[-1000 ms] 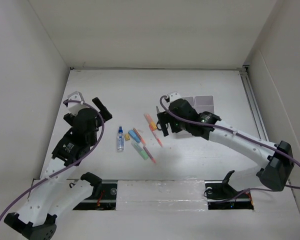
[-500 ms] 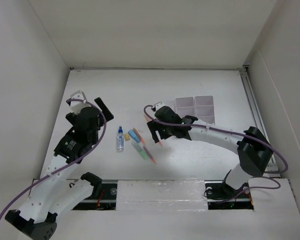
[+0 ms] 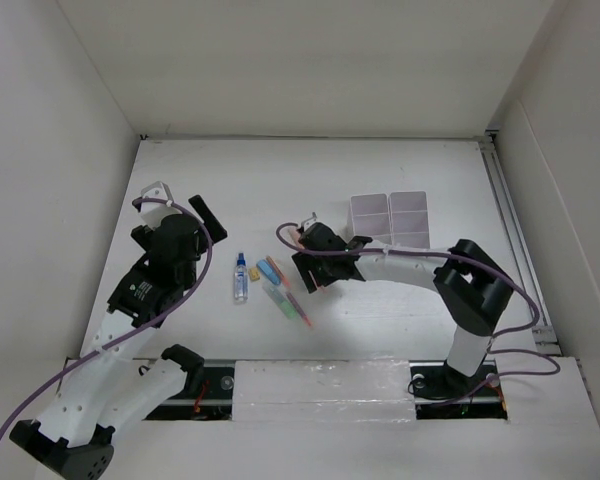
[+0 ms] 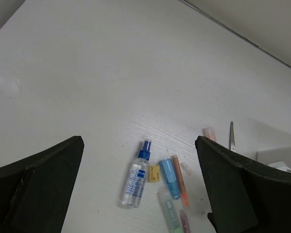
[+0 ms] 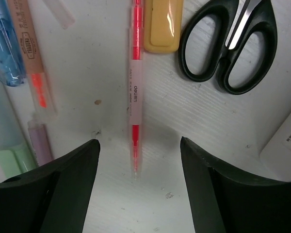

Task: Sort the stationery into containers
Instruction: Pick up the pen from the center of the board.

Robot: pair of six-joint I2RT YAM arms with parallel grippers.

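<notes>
From above, the white table (image 3: 230, 180) carries a loose cluster of stationery near its middle, with two white boxes (image 3: 372, 212) side by side well to its right. The bottle (image 3: 240, 279) lies at the cluster's left edge, and the blue marker (image 3: 269, 271) and green marker (image 3: 281, 301) are just beside it. The left gripper (image 3: 180, 222) hangs to the left of the cluster, apart from everything. The right gripper (image 3: 302, 272) is low over the cluster's right side, and its arm reaches in from the right in front of the boxes. In the left wrist view, the left gripper (image 4: 137, 140) has its jaws spread wide with nothing held between them. Ahead lie the bottle (image 4: 136, 177) with its blue cap pointing away, a small yellow piece (image 4: 154, 173), the blue marker (image 4: 168, 175) and a thin orange marker (image 4: 179, 178) side by side, with the green marker (image 4: 169, 213) nearer. A scissors (image 4: 231, 136) blade and a box corner show farther right. In the right wrist view, the right gripper (image 5: 138, 144) has its jaws apart, one on each side of a pink pen (image 5: 135, 87) that lies flat on the table. Neither finger touches the pen. The scissors (image 5: 230, 48) lie to the pen's right and a stubby orange-yellow marker (image 5: 162, 24) sits between them. The thin orange marker (image 5: 31, 53), blue marker (image 5: 5, 48) and green marker (image 5: 5, 150) lie to its left.
</notes>
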